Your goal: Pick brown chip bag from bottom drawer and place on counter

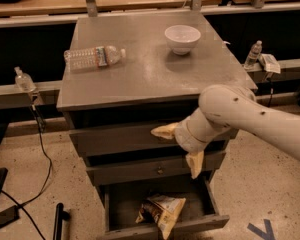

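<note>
The brown chip bag (160,211) lies in the open bottom drawer (190,225), its dark centre and cream ends showing, one end leaning on the front panel. The grey counter (150,74) tops the cabinet. My gripper (174,153) hangs in front of the two upper drawers, above the bag and apart from it. Its two cream fingers (163,130) are spread wide, one pointing left and one pointing down, with nothing between them. The white arm comes in from the right.
A clear water bottle (93,57) lies on the counter's left side and a white bowl (182,38) stands at its back right. Tan tabletops run behind. Small bottles (253,54) sit on a side rail. Cables (40,144) and dark gear lie on the floor at left.
</note>
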Robot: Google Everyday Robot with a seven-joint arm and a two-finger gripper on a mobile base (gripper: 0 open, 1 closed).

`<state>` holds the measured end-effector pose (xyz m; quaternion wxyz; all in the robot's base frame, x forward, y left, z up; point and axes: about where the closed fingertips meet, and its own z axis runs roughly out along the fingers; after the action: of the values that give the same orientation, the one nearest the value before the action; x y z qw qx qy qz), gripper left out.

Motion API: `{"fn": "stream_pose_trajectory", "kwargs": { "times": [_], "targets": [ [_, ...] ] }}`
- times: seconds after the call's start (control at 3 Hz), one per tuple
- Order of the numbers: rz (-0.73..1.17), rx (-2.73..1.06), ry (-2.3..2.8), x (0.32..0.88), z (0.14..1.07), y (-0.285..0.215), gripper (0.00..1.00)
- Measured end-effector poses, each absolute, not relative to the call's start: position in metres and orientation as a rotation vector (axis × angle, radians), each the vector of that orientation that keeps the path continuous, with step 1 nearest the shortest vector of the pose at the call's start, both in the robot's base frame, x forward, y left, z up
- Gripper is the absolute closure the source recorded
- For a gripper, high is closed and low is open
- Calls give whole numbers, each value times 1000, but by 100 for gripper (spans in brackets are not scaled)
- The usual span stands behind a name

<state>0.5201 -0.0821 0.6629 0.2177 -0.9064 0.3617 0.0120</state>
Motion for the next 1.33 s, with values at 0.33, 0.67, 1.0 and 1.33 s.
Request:
{"fn": "stream_pose_trajectory", "kwargs": {
  "times": [0.33,0.67,1.0,1.33],
  "targets": [
    [-13,-2519,939,518,665,-97,0],
    [-8,-2523,936,518,664,-94,0],
    [14,-2571,854,520,645,-89,0],
    [21,-2646,661,511,599,-80,0]
  ]
}}
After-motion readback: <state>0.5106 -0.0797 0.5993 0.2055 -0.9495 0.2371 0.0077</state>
